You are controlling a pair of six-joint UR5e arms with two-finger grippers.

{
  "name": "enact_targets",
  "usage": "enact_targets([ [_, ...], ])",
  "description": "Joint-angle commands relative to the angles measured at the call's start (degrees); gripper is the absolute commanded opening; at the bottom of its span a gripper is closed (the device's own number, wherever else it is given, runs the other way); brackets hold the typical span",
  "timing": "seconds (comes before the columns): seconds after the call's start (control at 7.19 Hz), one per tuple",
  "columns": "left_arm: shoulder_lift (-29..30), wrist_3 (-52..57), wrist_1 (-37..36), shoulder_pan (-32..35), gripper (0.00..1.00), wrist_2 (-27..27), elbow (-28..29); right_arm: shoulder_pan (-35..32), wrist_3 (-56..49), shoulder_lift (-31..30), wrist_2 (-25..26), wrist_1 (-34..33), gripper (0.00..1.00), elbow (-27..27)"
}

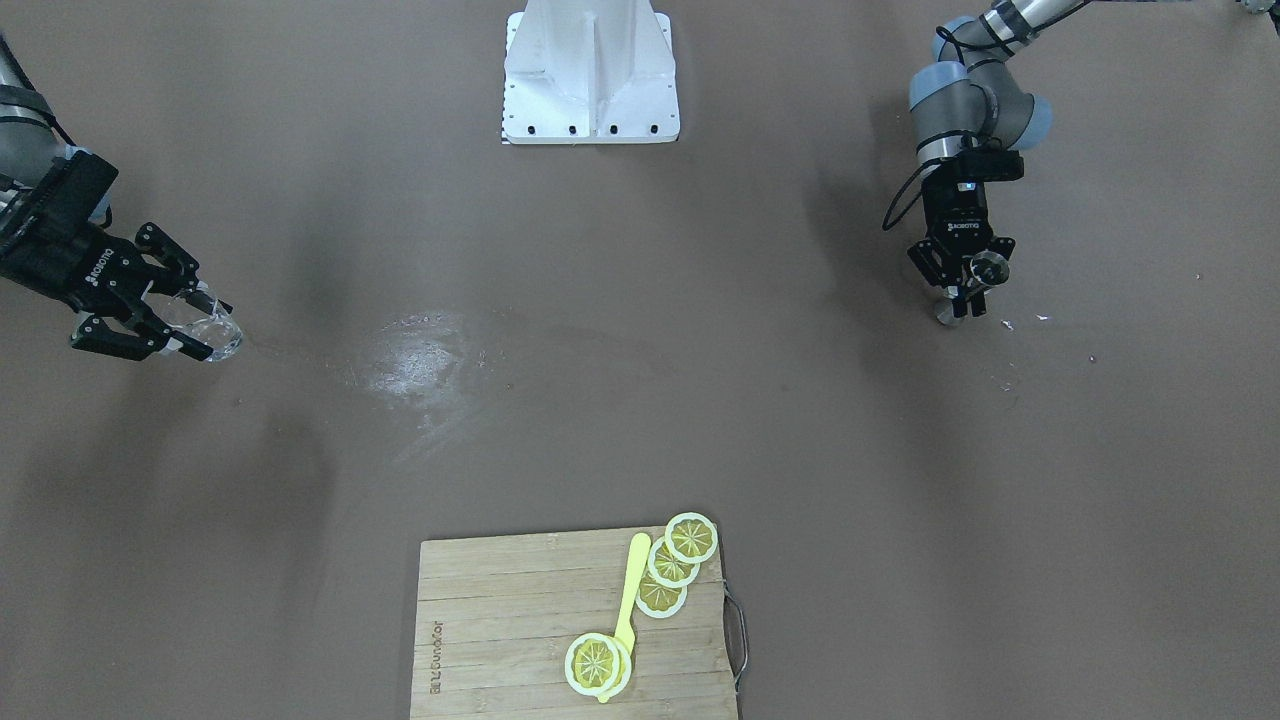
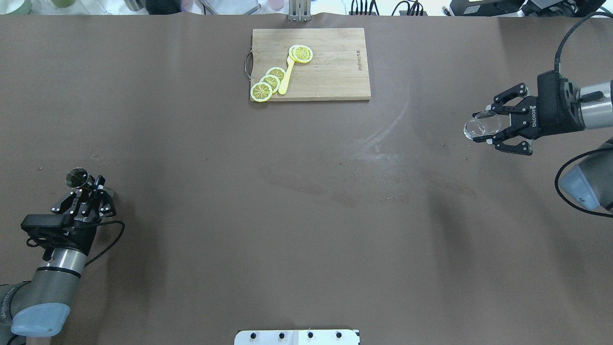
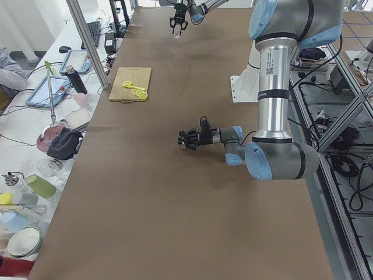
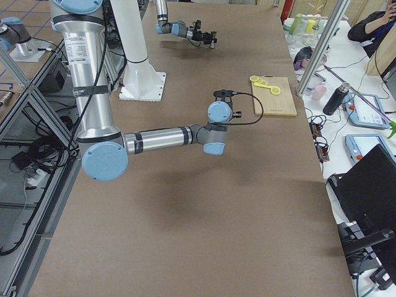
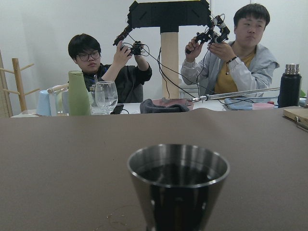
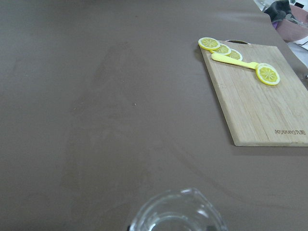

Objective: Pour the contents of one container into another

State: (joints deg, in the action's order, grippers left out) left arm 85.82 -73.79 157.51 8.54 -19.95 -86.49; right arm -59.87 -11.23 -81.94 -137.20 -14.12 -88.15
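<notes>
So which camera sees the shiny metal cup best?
The left wrist camera: the metal cup stands large in the picture, rim and dark inside clear. The overhead and front-facing views show the metal cup small, from above. In the side views it is too tiny to make out.

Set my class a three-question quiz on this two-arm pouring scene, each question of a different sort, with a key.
1. True or false: the right gripper holds the glass cup.
2. Which gripper is at the steel jigger? A the left gripper; B the right gripper; C neither.
3. Fill in: the lemon slices lie on the ___.
Key: 1 true; 2 A; 3 cutting board.
</notes>
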Motion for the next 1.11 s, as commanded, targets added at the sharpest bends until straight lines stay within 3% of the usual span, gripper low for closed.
enact_targets([
  [0.0,2.7,9.2,0.3,0.1,0.0,-0.4,-3.8,-4.3,-0.1,3.3,-3.8,-4.2,0.0,-0.3],
  [0.28,9.2,15.2,1.1,0.1,0.0,-1.8,-4.8,-8.0,-0.1,4.2,-5.8,-8.8,0.0,-3.7],
  [0.56,17.0,32.2,5.0,0.1,0.0,-8.1,-5.7,-8.7,-0.1,3.4,-6.5,-19.5,0.0,-13.8],
  [0.83,22.1,35.8,7.5,1.6,0.0,-12.5,-5.4,-9.4,-0.1,-0.1,-8.1,-22.5,0.0,-20.5],
  [0.97,25.4,42.4,7.4,2.9,0.0,-15.7,-4.9,-11.2,0.1,0.4,-12.2,-22.5,0.0,-21.1],
])
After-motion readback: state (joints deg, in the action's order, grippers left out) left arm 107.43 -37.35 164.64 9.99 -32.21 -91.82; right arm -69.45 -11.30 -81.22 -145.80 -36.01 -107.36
